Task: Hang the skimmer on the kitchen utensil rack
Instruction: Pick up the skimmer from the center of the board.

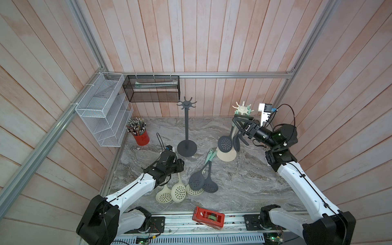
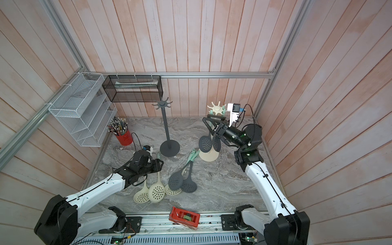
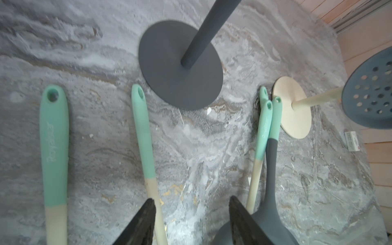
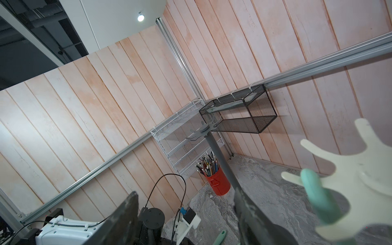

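Left tool point(image 3: 192, 203) and right tool point(image 4: 186, 203) are held open and empty; a cream skimmer point(image 3: 151, 182) is laid just under the left.
It is judged light, stiff and grippy at the mint handle point(image 3: 143, 131), best taken mid-handle, hanging hole left free. Ahead, the marbled surface point(image 3: 95, 53) is crowded with other skimmers point(image 3: 55, 131); the grey rack point(image 3: 180, 70) is set beyond, then plank walls point(image 1: 212, 42).

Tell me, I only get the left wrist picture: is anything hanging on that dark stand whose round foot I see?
Observer: No. In both top views the hooks of the dark rack are bare.
Operator: And the cream one?
Observer: Two dark skimmers hang from the cream rack.
Operator: Where's the other arm?
Observer: The right gripper is up by that rack's top, open and empty.
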Action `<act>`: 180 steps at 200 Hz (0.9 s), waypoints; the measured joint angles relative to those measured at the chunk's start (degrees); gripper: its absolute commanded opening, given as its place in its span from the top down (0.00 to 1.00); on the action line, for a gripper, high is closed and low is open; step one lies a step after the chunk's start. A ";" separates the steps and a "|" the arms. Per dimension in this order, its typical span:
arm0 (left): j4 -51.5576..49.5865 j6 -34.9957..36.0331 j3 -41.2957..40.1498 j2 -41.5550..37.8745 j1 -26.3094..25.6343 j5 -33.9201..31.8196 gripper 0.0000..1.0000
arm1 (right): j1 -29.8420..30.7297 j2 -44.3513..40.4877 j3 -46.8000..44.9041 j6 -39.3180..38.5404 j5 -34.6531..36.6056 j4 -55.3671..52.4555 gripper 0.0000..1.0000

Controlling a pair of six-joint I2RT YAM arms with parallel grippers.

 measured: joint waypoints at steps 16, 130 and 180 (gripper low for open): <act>-1.05 -0.66 0.00 0.76 0.00 1.09 0.46 | 0.20 -0.15 0.00 -0.04 0.00 0.00 0.25; -2.91 -6.01 -0.13 9.86 -0.02 5.84 0.72 | 0.26 -0.20 -0.76 -0.68 0.22 -0.28 0.24; -2.89 -7.02 -0.22 9.99 0.00 5.86 0.89 | 0.26 -0.20 -0.76 -0.68 0.46 -0.55 0.23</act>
